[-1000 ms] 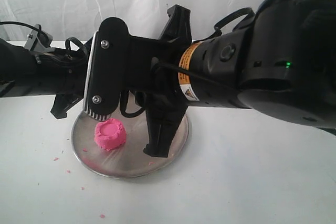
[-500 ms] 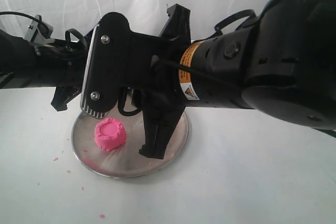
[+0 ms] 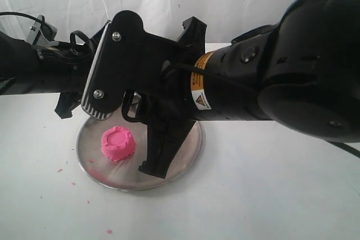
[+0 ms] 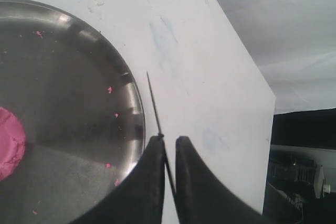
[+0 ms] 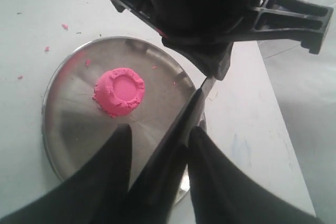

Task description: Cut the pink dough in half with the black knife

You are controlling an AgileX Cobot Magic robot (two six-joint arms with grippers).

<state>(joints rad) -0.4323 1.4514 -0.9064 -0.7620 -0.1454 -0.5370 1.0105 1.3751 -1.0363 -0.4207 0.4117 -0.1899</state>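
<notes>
One black knife [image 5: 195, 106]: left gripper [image 4: 169, 142] pinches its blade, right gripper [image 5: 160, 129] is spread astride it. One uncut pink dough [image 5: 119, 91] on one steel plate [image 5: 68, 124], just ahead of right gripper.

Bright, even light; soft glare on the steel plate [image 5: 68, 124]; faint shadows; close foreground blurred.

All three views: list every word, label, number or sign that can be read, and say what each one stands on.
No text here is clear enough to quote.
The sticker on the right arm: orange and white, its print too small to read.
The warning triangle on that label: a sign only, the symbol inside too blurred to tell.
The plate, dough and knife: no writing visible.
</notes>
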